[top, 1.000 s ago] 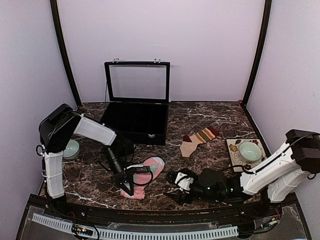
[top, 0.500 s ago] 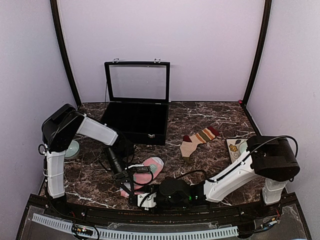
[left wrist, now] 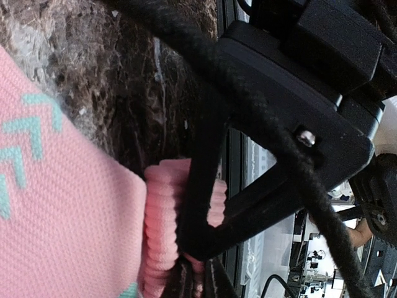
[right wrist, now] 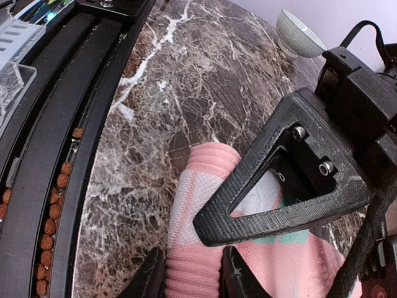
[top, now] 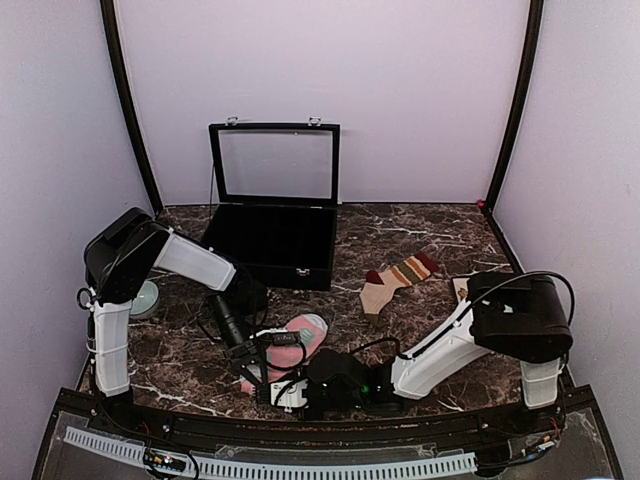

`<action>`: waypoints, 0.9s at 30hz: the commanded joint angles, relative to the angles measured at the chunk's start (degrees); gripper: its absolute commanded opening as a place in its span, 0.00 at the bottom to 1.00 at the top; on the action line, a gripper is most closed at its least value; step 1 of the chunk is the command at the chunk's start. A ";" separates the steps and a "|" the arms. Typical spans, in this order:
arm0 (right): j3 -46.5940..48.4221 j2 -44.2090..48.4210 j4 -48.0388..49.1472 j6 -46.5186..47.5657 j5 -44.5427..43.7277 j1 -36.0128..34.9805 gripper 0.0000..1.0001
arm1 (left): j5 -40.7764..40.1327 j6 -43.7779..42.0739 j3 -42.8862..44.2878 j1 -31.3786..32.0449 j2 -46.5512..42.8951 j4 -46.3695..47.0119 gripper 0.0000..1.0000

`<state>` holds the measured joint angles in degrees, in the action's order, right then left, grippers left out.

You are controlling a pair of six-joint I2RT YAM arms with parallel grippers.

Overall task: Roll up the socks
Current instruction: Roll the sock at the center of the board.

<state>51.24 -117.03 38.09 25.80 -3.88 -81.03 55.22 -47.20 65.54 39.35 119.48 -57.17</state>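
Pink sock (top: 300, 335), laid at the near tabletop (top: 180, 365) edge, long axis run from near-left cuff (right wrist: 192, 261) to far-right toe (top: 316, 322): cuff pinched in the closed left claw (top: 258, 370), straddled by the right claw (right wrist: 192, 279), whose grip cannot be told.

Noted: left gripper (left wrist: 193, 253) is clamped on the ribbed cuff of the pink sock (left wrist: 68, 205). We see a black cable (left wrist: 248, 105) crossing above the marble table (left wrist: 80, 56).

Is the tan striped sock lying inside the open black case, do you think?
No, the tan striped sock lies on the marble table, beside the black case and apart from it.
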 commanded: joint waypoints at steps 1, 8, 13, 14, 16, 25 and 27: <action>1.56 -2.21 -2.96 -2.20 0.48 0.91 0.22 | -8.53 -1.60 -1.01 -0.34 2.54 2.00 0.11; 0.84 -1.45 -8.42 -7.29 3.10 2.99 0.00 | -8.83 0.15 -2.34 -3.73 -7.19 2.96 0.99; 0.87 -0.02 -12.60 -13.18 5.60 4.60 0.00 | -14.35 2.27 -6.37 -6.74 -21.28 6.95 0.99; 1.18 0.16 -13.82 -14.60 6.94 5.05 0.00 | -16.47 2.96 -7.14 -6.82 -24.32 8.35 0.99; 1.71 0.42 -15.43 -17.53 9.63 6.09 0.00 | -20.26 3.75 -8.90 -6.91 -29.96 10.43 0.99; 4.30 0.21 -18.58 -30.47 22.73 10.42 0.00 | -34.46 4.38 -20.09 -10.31 -40.66 21.13 0.99; 5.35 -0.14 -19.16 -33.73 25.24 11.48 0.00 | -31.81 3.68 -19.72 -10.27 -42.86 21.00 0.99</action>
<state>55.64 -115.66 27.38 1.02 14.68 -71.42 24.69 -41.63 46.41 29.43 78.67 -38.26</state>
